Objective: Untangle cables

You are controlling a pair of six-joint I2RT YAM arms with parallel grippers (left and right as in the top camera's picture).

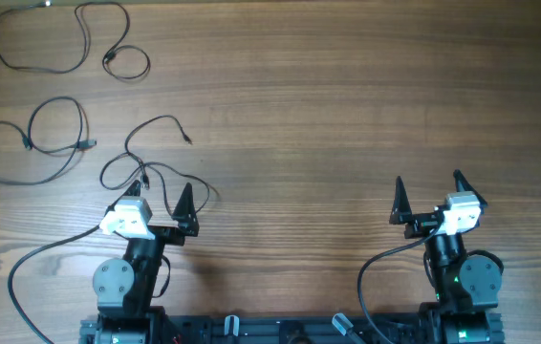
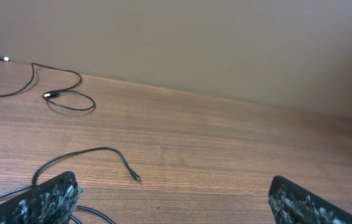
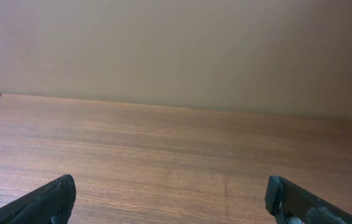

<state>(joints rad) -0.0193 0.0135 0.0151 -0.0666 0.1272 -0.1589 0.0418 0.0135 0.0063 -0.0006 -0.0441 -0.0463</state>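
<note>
Three cables [image 1: 87, 143] lie as separate loose loops on the left half of the tabletop [image 1: 347, 96].
- Far cable [image 1: 108, 59]: far-left corner.
- Middle cable [image 1: 27, 143]: left edge, just nearer.
- Near cable [image 2: 104, 148]: at the left gripper [image 1: 163, 189]. Cannot tell whether its strands touch the fingers.
- Left gripper: spread wide, holding nothing.
- Right gripper [image 1: 428, 182]: near right, well apart from all cables, also spread and empty.
</note>
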